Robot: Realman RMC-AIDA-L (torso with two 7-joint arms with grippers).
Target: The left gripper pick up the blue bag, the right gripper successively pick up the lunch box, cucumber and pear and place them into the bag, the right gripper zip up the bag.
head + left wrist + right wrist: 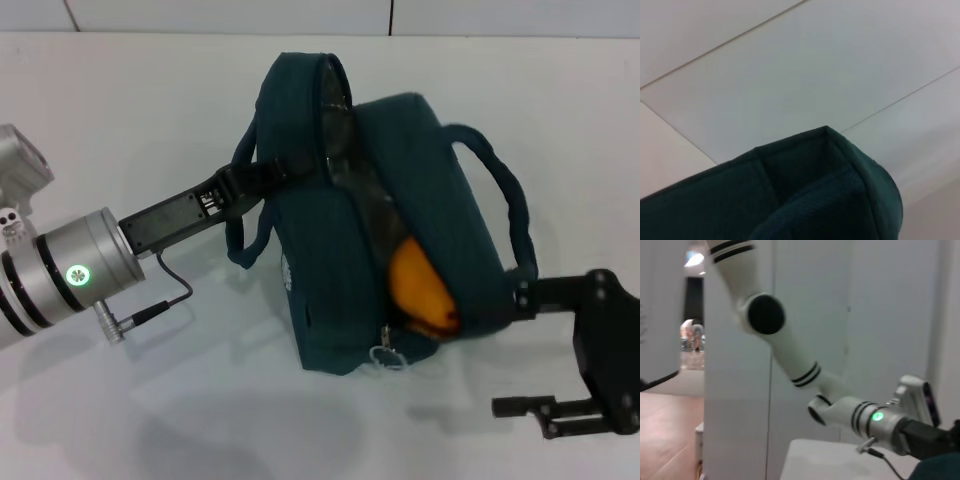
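Observation:
The blue bag [330, 250] stands on the white table [120, 400], tipped a little, its top zip gaping. The orange-yellow pear [418, 290] shows inside the opening at the near end. A ring zip pull [385, 352] hangs below it. My left gripper [255, 178] reaches in from the left and is shut on the bag's left side. The left wrist view shows the bag's fabric [815, 200] below a white surface. My right gripper [518, 350] is open at the bag's right end, upper finger against the fabric, lower finger apart in the air. The lunch box and cucumber are hidden.
The bag's second handle [505, 195] arches out on the right, above my right gripper. A thin cable [165, 295] loops from the left wrist over the table. The right wrist view shows the left arm [840, 410] and a white wall behind.

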